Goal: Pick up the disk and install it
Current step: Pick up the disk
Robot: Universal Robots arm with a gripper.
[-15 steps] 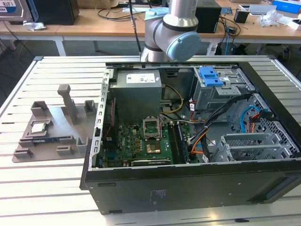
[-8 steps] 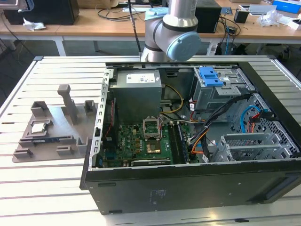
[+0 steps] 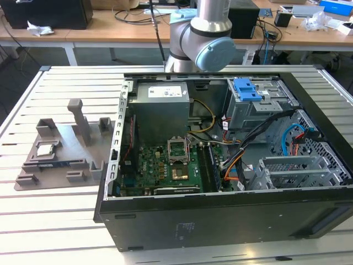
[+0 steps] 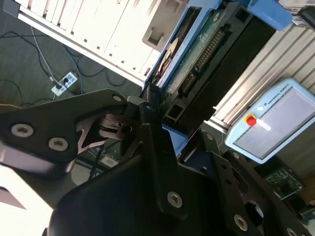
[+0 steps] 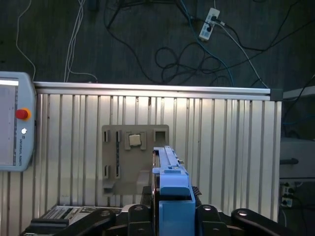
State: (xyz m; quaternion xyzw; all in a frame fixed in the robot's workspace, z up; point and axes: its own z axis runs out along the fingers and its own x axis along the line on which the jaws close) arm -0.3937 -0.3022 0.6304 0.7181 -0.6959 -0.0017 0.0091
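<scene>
In the second wrist view my gripper (image 4: 170,125) is shut on the disk (image 4: 206,54). The disk is a flat drive with blue plastic rails, its green circuit-board side showing. In the first wrist view the disk (image 5: 166,160) is seen edge-on, its blue rail end clamped between the black fingers (image 5: 133,212). It hangs high above the slatted table (image 5: 221,142). The arm (image 3: 201,38) rises behind the open computer case (image 3: 220,221) in the exterior view.
A bare blue bracket (image 3: 247,89) sits in the case's drive bay at the back right. A grey fixture tray (image 3: 60,149) holding a small square chip (image 3: 45,148) lies to the exterior view's left of the case. A teach pendant (image 5: 15,128) rests on the table.
</scene>
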